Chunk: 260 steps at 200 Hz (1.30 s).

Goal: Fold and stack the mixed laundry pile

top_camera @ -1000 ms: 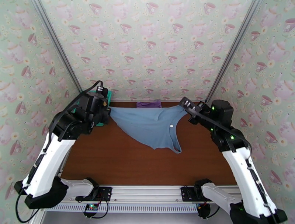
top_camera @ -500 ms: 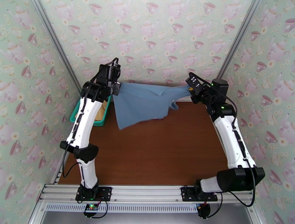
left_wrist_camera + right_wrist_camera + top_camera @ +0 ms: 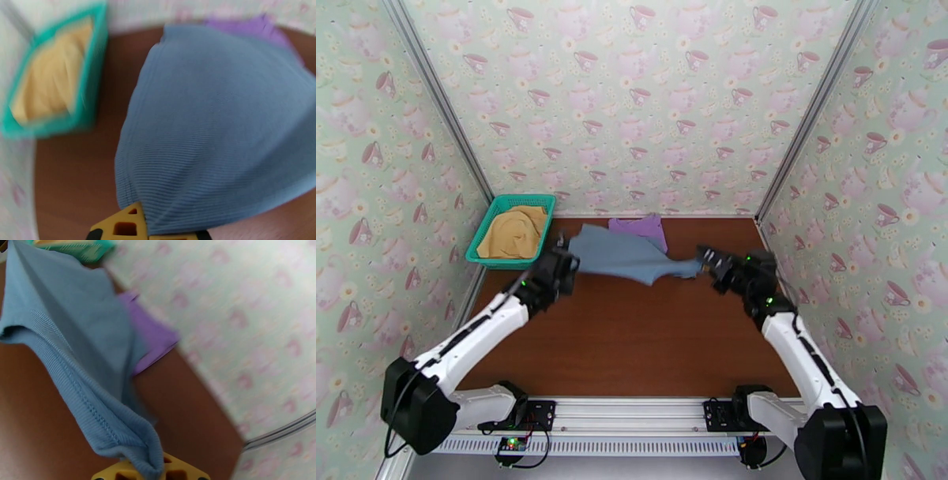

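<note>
Teacup-patterned walls close in a brown wooden counter. We see the grey-blue garment stretched across its far half, long axis running left to right, wide at the left end and tapering to a narrow strip at the right. Our left hand is clamped on the wide end, our right hand on the narrow one. Behind it, by the back wall, lies the lilac-purple shirt, partly covered. At the far left corner a teal mesh basket holds the mustard-yellow garment.
</note>
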Motion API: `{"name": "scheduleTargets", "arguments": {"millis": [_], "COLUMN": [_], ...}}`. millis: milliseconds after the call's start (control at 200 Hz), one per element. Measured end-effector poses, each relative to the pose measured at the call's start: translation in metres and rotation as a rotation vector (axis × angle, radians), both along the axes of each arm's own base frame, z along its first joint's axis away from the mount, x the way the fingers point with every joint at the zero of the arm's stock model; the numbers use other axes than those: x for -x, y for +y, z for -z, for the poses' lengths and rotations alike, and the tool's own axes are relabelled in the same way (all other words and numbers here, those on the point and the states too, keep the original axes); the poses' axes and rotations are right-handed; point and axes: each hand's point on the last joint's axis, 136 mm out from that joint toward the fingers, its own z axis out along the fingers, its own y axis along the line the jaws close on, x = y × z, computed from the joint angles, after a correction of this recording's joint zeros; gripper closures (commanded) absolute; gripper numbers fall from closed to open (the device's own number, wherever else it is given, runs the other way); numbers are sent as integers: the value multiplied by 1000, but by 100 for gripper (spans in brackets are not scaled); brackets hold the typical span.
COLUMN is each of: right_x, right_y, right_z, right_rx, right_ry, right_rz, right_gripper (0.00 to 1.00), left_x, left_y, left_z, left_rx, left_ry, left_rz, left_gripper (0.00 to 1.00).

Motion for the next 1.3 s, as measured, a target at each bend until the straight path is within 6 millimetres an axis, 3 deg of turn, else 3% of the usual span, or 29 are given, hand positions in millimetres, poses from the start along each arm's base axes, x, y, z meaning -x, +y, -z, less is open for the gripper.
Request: {"name": "scheduleTargets", "arguments": {"millis": [45, 100, 265, 436, 601, 841, 876, 927, 997, 1172, 1302], "right_x": [14, 23, 26, 44, 62, 88, 90, 90, 88, 85, 91], "right_y": [8, 18, 31, 30, 18, 22, 20, 17, 11, 6, 29], "right_z": [24, 34, 26, 54, 69, 86, 91, 95, 98, 85, 45], "right_rx": [33, 67, 162, 320, 437, 539, 555, 577, 608, 611, 505], "right_ry": [57, 90, 62, 156, 255, 349, 367, 385, 389, 332, 194], "right_rz": [-19, -48, -80, -116, -135, -217, -217, -209, -184, -150, -212], "right_gripper": [100, 100, 100, 100, 100, 100, 88, 62, 46, 35, 33], "left_x": [14, 27, 31, 44, 64, 91, 95, 100, 107, 116, 119], "left_y": [6, 10, 13, 9, 3, -7, -6, -3, 4, 12, 9], "left_z": [24, 41, 49, 65, 68, 58, 60, 66, 75, 95, 102], "left_rx": [12, 28, 88, 78, 33, 41, 37, 26, -6, -115, -215], "left_ry": [49, 87, 87, 140, 166, 140, 142, 151, 171, 229, 263], "left_rz": [-46, -100, -228, -280, -285, -290, -295, -303, -318, -323, -295], "left_gripper": [100, 100, 100, 100, 100, 100, 100, 100, 100, 100, 100]}}
